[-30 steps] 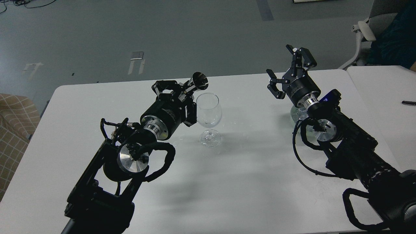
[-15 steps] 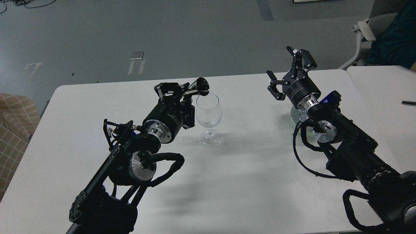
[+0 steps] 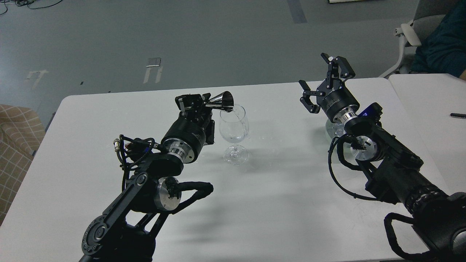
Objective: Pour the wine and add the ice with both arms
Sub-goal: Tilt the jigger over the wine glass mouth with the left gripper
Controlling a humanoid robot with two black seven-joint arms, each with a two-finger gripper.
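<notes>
A clear wine glass (image 3: 234, 125) stands upright on the white table (image 3: 284, 189) near the middle. My left gripper (image 3: 198, 103) is shut on a small shiny metal cone cup (image 3: 222, 99), tipped on its side with its mouth over the glass rim. A thin clear stream of wine (image 3: 230, 113) seems to run into the bowl. My right gripper (image 3: 324, 85) is open and empty, raised above the table's right side. A clear glass bowl (image 3: 333, 129) sits mostly hidden behind my right wrist; the ice in it cannot be made out.
A second white table (image 3: 429, 105) adjoins on the right with a dark pen (image 3: 457, 115) on it. An office chair (image 3: 411, 36) with a seated person stands at the far right. A checked seat (image 3: 14, 142) is at the left edge.
My left gripper has rotated and lowered the metal cup from raised and facing me to lying sideways over the glass rim. The left arm's elbow shifted right. The right arm barely moved.
</notes>
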